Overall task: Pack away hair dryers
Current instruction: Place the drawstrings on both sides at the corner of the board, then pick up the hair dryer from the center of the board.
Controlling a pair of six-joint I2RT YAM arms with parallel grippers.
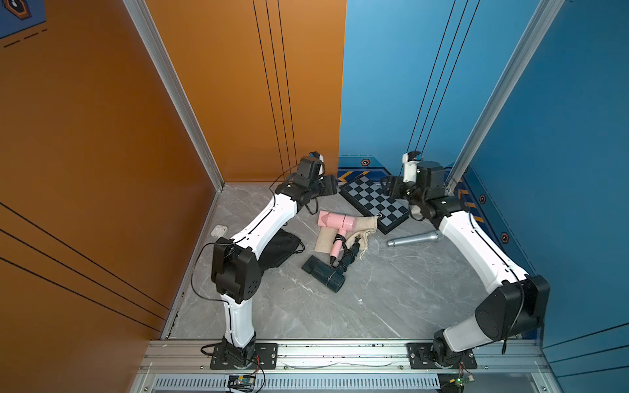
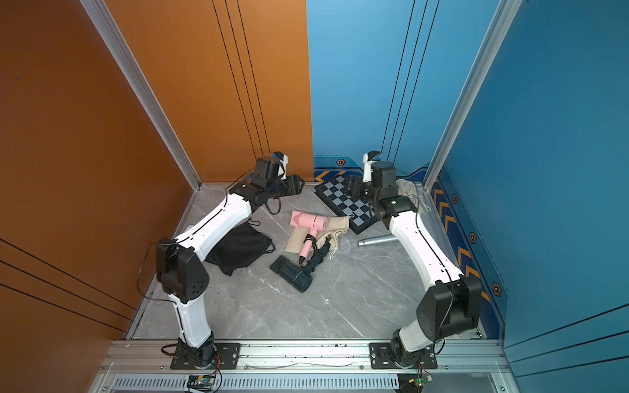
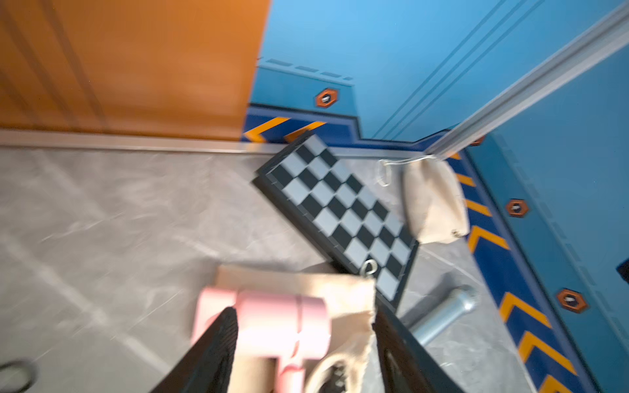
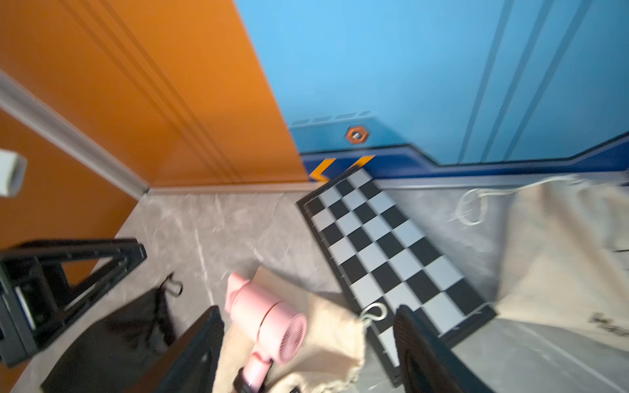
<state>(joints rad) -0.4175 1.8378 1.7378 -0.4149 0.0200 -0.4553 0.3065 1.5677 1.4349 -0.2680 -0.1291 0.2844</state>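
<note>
A pale pink hair dryer lies on a beige drawstring bag in the middle of the table, its cord bundle beside the handle. Just in front of it lies a dark teal-black hair dryer with a thin gold ring. My left gripper hangs raised behind the pink dryer, open and empty. My right gripper hangs raised over the chessboard, also open and empty. In the left wrist view the gripper frames the pink dryer far below. The right wrist view shows that gripper likewise above the dryer.
A black and grey chessboard lies at the back. A silver-grey microphone lies to its right. A black cloth bag lies under my left arm. Another beige bag sits in the back right corner. A small white case is by the left wall.
</note>
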